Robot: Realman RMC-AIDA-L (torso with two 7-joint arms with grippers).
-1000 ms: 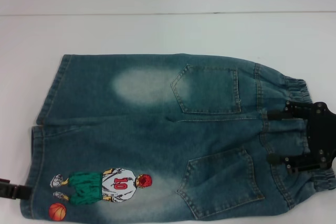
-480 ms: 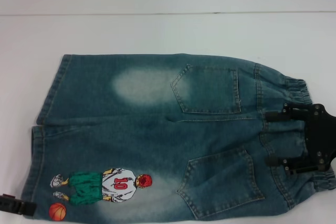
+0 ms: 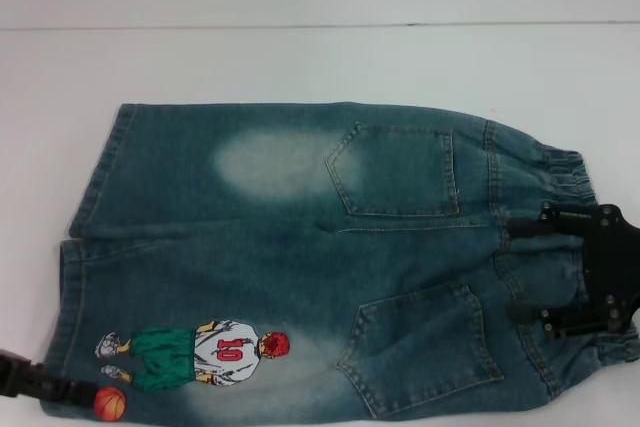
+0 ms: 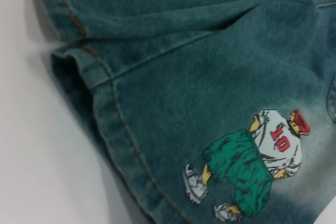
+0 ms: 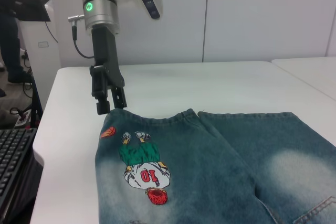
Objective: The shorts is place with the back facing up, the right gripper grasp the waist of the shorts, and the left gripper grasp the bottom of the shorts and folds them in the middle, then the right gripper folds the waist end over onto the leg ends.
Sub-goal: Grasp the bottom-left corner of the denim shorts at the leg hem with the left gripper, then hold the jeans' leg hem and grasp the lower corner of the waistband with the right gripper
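The shorts [image 3: 300, 247] lie flat on the white table [image 3: 300, 57], back up, with two patch pockets and the number 10 player print [image 4: 262, 156] showing. The ruched waist [image 3: 565, 172] is at the right; the flat leg hems [image 3: 75, 277] are at the left. My right gripper [image 3: 515, 269] stands open over the waistband, one finger to each side of its middle. My left gripper [image 3: 30, 384] is at the near hem corner beside the orange ball print [image 3: 109, 404]. In the right wrist view the left gripper [image 5: 111, 107] hangs just above that hem [image 5: 157, 119], open, holding nothing.
The table's far edge [image 3: 320, 25] runs behind the shorts. Off the table's left side, in the right wrist view, are a keyboard [image 5: 13, 156] and a stand with equipment [image 5: 31, 3]. A second white table [image 5: 310, 72] stands further off.
My left gripper has slid along the hem toward the near corner by the ball print. My right gripper has shifted slightly nearer over the waistband. The shorts have not moved.
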